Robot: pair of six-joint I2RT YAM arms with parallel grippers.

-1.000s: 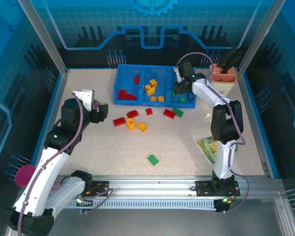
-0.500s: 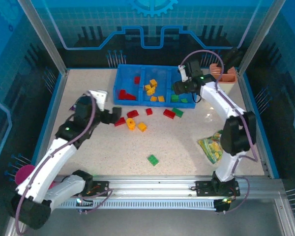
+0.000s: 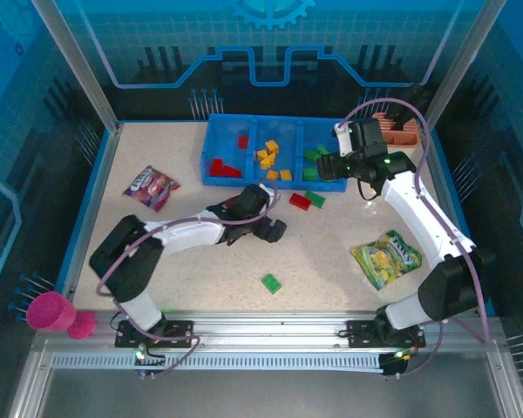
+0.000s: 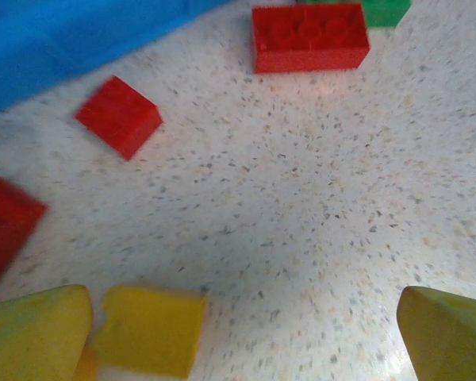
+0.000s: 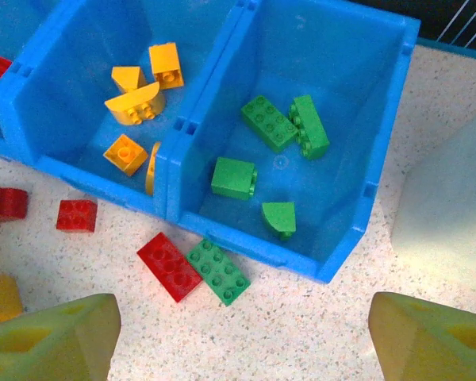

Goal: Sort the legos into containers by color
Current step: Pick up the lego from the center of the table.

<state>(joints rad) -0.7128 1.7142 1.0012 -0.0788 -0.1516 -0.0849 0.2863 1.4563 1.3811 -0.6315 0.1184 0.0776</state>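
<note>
The blue bin (image 3: 220, 129) holds red legos (image 3: 222, 166) in its left container, yellow ones (image 5: 135, 103) in the middle and green ones (image 5: 271, 123) on the right. A red brick (image 5: 168, 266) and a green brick (image 5: 217, 272) lie side by side on the table just before the bin. My right gripper (image 5: 242, 341) hovers open and empty above them, near the bin's front wall (image 3: 318, 170). My left gripper (image 4: 238, 333) is open low over the table centre (image 3: 270, 228), with a yellow brick (image 4: 147, 329) beside its left finger. Red bricks (image 4: 119, 115) lie ahead of it.
One green brick (image 3: 271, 283) lies alone nearer the front. A purple snack packet (image 3: 151, 187) sits at the left and a yellow-green packet (image 3: 387, 258) at the right. A beige holder (image 3: 397, 131) stands right of the bin; a pink cup (image 3: 48, 311) is at the front left.
My left arm has swept from the left side to the table centre, leaving the purple packet in view. My right gripper has drawn back from over the green container and opened wider.
</note>
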